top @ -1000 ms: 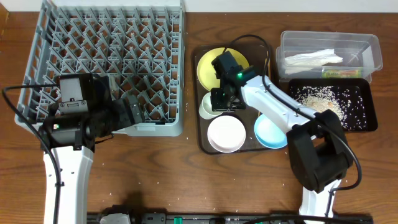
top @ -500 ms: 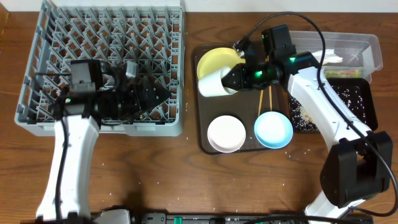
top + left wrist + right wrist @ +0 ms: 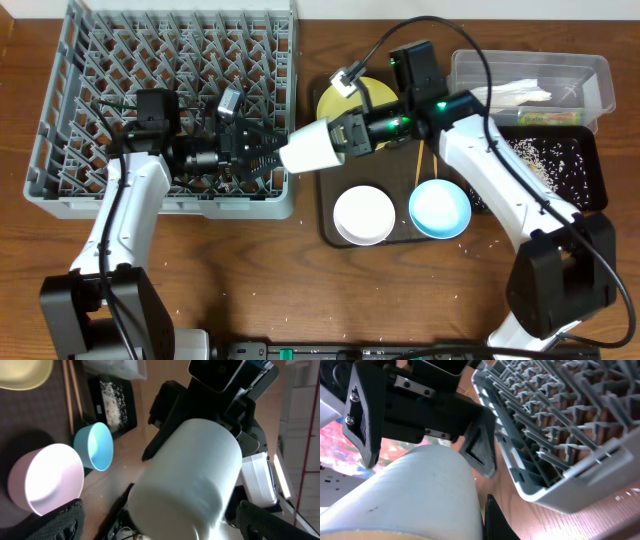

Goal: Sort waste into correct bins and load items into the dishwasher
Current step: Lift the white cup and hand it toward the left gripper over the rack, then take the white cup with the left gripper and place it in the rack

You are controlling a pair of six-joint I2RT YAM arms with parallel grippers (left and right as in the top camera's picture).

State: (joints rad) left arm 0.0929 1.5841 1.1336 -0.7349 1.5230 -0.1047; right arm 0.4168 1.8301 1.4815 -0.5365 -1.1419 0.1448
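Wooden brown tabletop [image 3: 250,290], large square grey plastic dish rack [image 3: 180,60] at its left. Right gripper [image 3: 342,135] clamped on small white cup [image 3: 312,146], which is held on its side in the air just off the rack's right edge. Left gripper [image 3: 262,152] fingers [image 3: 55,520] spread wide, with the cup's closed end pointing in between them; contact cannot be made out.

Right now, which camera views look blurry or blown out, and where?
Overhead view: sharp and evenly lit. Left wrist view: the small white cup sits so close it looks soft, and the right edge is washed out. Right wrist view: that cup is blurred in the foreground, while the grey plastic dish rack is sharper.
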